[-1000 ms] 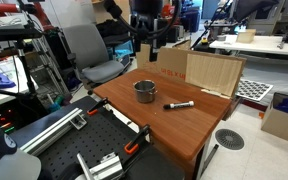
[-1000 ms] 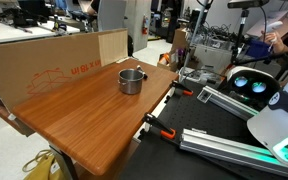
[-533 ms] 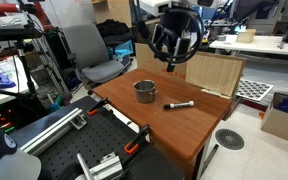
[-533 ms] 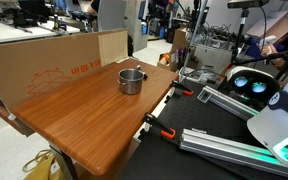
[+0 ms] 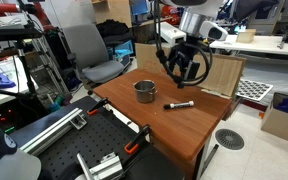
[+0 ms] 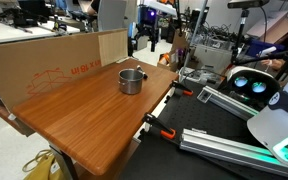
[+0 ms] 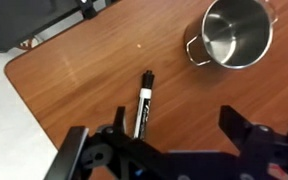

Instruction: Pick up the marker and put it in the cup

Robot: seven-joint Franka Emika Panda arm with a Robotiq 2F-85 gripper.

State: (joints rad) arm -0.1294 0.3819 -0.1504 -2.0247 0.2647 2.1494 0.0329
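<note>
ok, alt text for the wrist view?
A black marker lies on the wooden table, just ahead of the open gripper at the bottom edge. The empty metal cup stands at upper right, apart from the marker.

A brown wooden tabletop [image 5: 199,125] stands in a crowded lab or office. Tan cardboard panels [image 6: 44,65] stand upright along its edges (one bears red print). A grey office chair [image 5: 89,50] sits behind it in an exterior view. The floor [image 5: 249,160] is pale and smooth, with a round dark disc [image 5: 229,139], possibly a drain cover, and a cardboard box [image 5: 284,118] near it. White desks [image 5: 254,45] line the back under even indoor light.
</note>
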